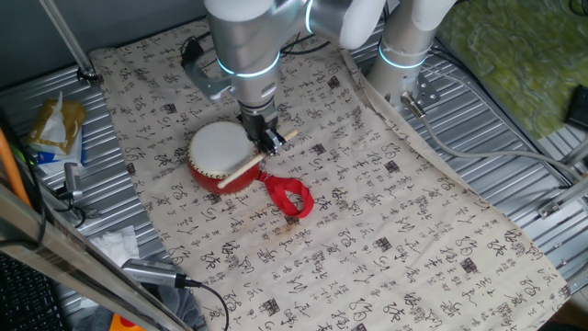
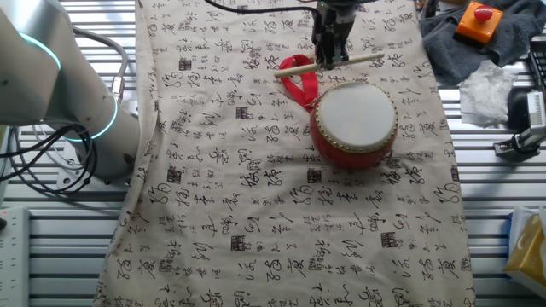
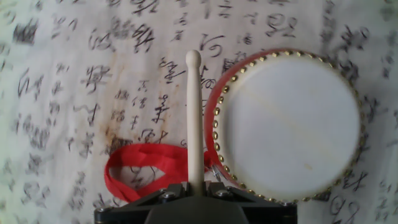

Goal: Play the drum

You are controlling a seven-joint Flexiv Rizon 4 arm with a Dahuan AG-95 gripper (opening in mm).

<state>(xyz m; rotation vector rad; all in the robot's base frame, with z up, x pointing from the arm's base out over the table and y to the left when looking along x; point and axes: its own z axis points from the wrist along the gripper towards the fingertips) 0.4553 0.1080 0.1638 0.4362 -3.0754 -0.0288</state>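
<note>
The drum [image 1: 220,156] is squat and round, with a red body and a white studded head; it sits on the printed cloth. It also shows in the other fixed view [image 2: 357,122] and the hand view [image 3: 289,124]. Its red ribbon loop [image 1: 288,197] lies on the cloth beside it, also seen in the hand view [image 3: 146,163]. My gripper [image 1: 267,142] is shut on a thin pale wooden stick [image 1: 253,164], held raised beside the drum's edge. In the hand view the stick [image 3: 195,118] runs straight ahead, left of the drumhead, not over it.
The printed cloth [image 1: 367,211] covers the table. A pack of tissues and a cable plug [image 1: 152,272] lie on the left metal edge. An orange box with a red button [image 2: 478,20] on grey fabric and crumpled tissue [image 2: 488,89] sit to one side.
</note>
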